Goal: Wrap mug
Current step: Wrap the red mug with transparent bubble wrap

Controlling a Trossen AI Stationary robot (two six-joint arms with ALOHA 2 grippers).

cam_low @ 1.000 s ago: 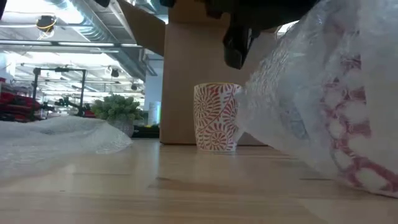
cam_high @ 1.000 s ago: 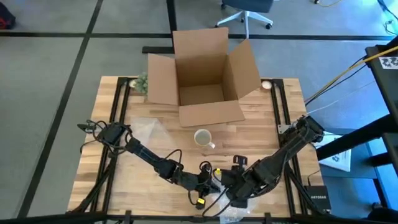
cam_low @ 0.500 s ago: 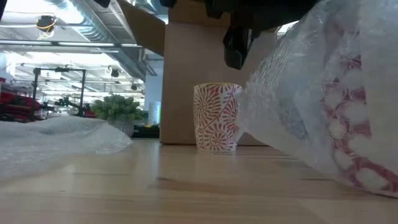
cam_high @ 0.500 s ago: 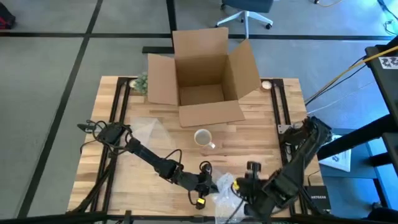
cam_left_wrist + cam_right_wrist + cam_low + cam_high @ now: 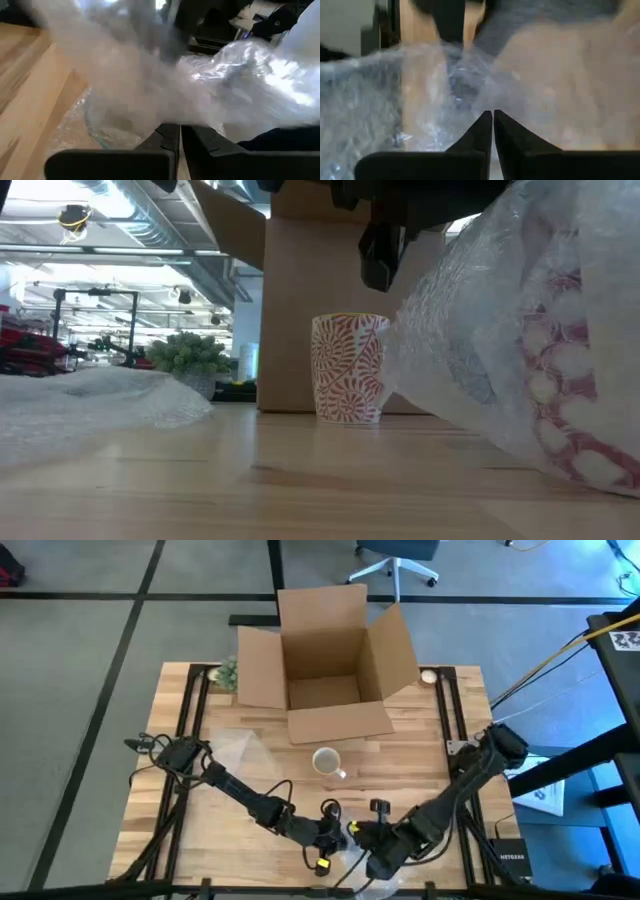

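Wood table [image 5: 230,800], high view: mug [image 5: 325,761] upright just before the cardboard box [image 5: 325,665], handle pointing away from it. Left gripper [image 5: 338,836] and right gripper [image 5: 362,836] meet nearer the front edge.

Low view: mug [image 5: 348,368] vertical; bubble wrap [image 5: 520,350] beside it.

Wrist views: both grippers' fingers pinched together on wrap.
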